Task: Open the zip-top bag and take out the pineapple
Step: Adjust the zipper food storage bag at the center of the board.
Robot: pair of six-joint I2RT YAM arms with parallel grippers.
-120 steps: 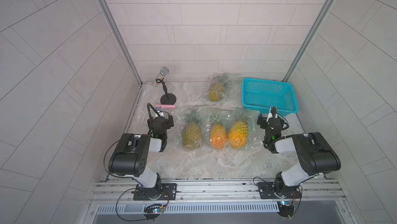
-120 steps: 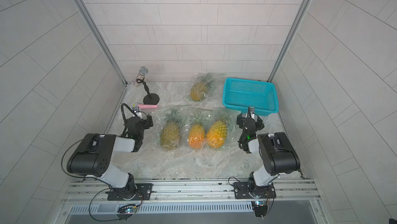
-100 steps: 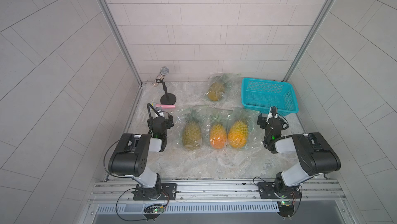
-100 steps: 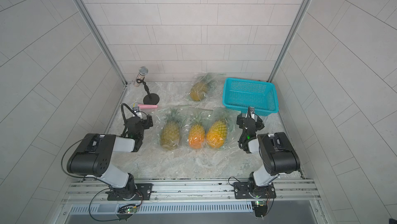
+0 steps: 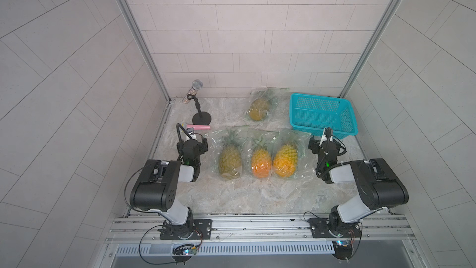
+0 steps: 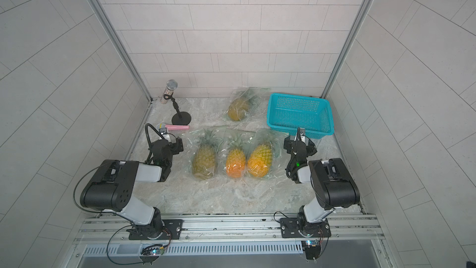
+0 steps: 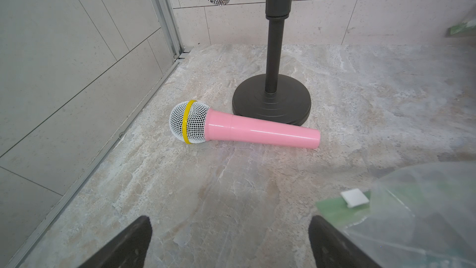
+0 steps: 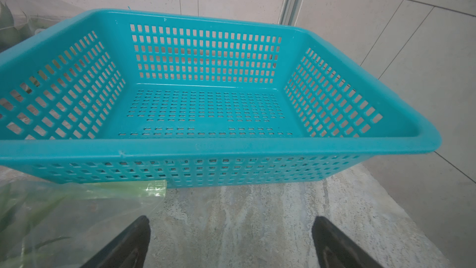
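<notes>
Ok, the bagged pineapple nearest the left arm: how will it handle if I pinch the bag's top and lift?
The bag looks like thin, wrinkled film, so probably floppy and slick; its top would likely stretch up first. The pineapple fills most of it and looks bulky, so likely heavy for that film, and may sag or roll inside.

Bright, even, diffuse light, faint soft shadows on the table (image 5: 239, 197), pale glare on the zip-top bags (image 5: 260, 148), top views sharp, wrist views bowed at edges, one bag hazy just beside the left tool (image 7: 229, 228)
</notes>
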